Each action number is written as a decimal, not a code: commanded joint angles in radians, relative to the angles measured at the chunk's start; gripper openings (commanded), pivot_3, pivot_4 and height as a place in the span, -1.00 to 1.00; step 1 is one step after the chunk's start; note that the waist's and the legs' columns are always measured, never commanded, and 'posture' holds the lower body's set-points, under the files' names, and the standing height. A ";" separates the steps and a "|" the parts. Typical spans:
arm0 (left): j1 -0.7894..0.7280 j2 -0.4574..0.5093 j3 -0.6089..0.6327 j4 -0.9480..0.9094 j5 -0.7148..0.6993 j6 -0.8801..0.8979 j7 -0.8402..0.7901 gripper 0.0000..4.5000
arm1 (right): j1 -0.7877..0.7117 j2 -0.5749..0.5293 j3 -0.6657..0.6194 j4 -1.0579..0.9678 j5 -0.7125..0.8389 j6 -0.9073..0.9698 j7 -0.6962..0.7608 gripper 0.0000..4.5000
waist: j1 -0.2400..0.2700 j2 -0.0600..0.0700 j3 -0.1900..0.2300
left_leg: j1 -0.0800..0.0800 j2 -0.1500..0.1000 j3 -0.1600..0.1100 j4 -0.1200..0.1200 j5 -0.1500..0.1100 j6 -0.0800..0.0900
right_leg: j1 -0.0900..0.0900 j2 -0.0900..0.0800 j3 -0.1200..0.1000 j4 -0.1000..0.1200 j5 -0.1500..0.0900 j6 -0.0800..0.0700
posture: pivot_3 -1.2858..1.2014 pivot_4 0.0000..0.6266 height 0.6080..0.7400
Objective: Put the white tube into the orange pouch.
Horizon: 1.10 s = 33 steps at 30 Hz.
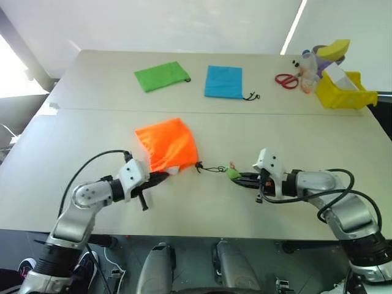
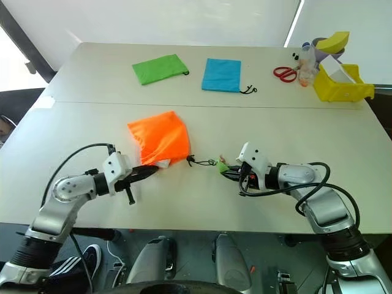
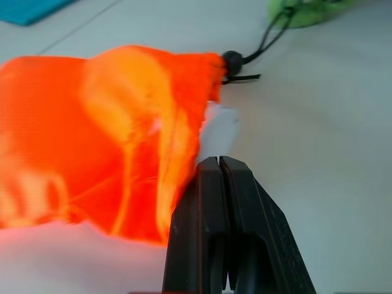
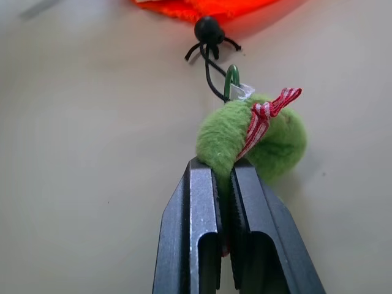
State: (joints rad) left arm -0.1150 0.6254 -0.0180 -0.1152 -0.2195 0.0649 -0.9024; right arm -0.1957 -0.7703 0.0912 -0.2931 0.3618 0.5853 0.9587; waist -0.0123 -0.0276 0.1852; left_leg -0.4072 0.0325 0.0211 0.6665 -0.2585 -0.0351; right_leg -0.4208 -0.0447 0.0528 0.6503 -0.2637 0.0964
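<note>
— How many pouches are on the table (image 1: 343,184)?

— Three: one orange pouch (image 1: 166,144) near the front, one green pouch (image 1: 162,76) and one blue pouch (image 1: 223,81) side by side at the far end. Further right there is one pair of red scissors (image 1: 286,80), one clear bottle (image 1: 309,70) and one yellow bin (image 1: 345,90).

— And the white tube?

— One. A white end of it (image 3: 218,131) sticks out of the orange pouch's mouth; the rest is hidden inside the fabric.

— Where is the left pincer?

— The left gripper (image 3: 218,164) sits at the mouth of the pouch, just beside the white end. Its fingers are pressed together with nothing between them.

— And the right one?

— The right gripper (image 4: 223,165) is well apart from the pouch, to its right. Its fingers are clenched on the fuzzy green tab (image 4: 251,135) with the red-and-white ribbon, at the end of the one black cord (image 4: 211,76) running back to the pouch.
</note>
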 commanded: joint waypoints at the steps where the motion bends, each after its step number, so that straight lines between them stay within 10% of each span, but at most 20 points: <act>1: -0.013 0.002 0.036 -0.015 -0.022 0.001 0.016 -0.97 | 0.022 -0.049 -0.068 -0.057 0.067 0.014 0.063 -1.00 | -0.001 0.000 0.000 | 0.000 0.000 0.000 0.000 0.000 0.000 | 0.000 0.000 0.000 0.000 0.000 0.000 | 0.03 -0.52 1.00; 16: 0.113 0.111 0.092 -0.222 -0.343 0.245 -0.192 -0.97 | 0.071 -0.127 -0.145 -0.190 0.286 0.137 0.164 -1.00 | 0.001 0.000 0.000 | 0.000 0.001 -0.001 0.000 0.000 0.000 | 0.000 0.001 0.000 0.000 0.000 -0.001 | 0.03 -0.52 1.00; 25: -0.114 0.017 0.070 -0.182 -0.427 0.363 -0.119 -0.97 | 0.052 -0.170 -0.164 -0.131 0.225 0.082 0.143 -1.00 | 0.002 0.000 0.000 | -0.001 0.000 -0.001 0.000 0.000 0.000 | 0.001 0.000 -0.001 -0.002 0.000 0.000 | 0.03 -0.52 1.00; 33: -0.424 -0.125 -0.102 0.125 -0.219 0.173 -0.190 -0.97 | 0.026 -0.148 -0.082 -0.018 0.042 -0.054 0.086 -1.00 | 0.000 0.000 0.000 | 0.000 -0.001 -0.001 0.001 0.000 0.000 | 0.002 0.002 0.000 -0.002 0.002 0.003 | 0.03 -0.52 1.00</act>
State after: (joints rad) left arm -0.5058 0.5093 -0.0942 -0.0110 -0.4690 0.2871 -1.0616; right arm -0.1529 -0.9222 0.0253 -0.3072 0.4229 0.5682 1.0584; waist -0.0119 -0.0275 0.1852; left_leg -0.4078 0.0316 0.0204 0.6671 -0.2583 -0.0349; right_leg -0.4193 -0.0426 0.0525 0.6477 -0.2615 0.0998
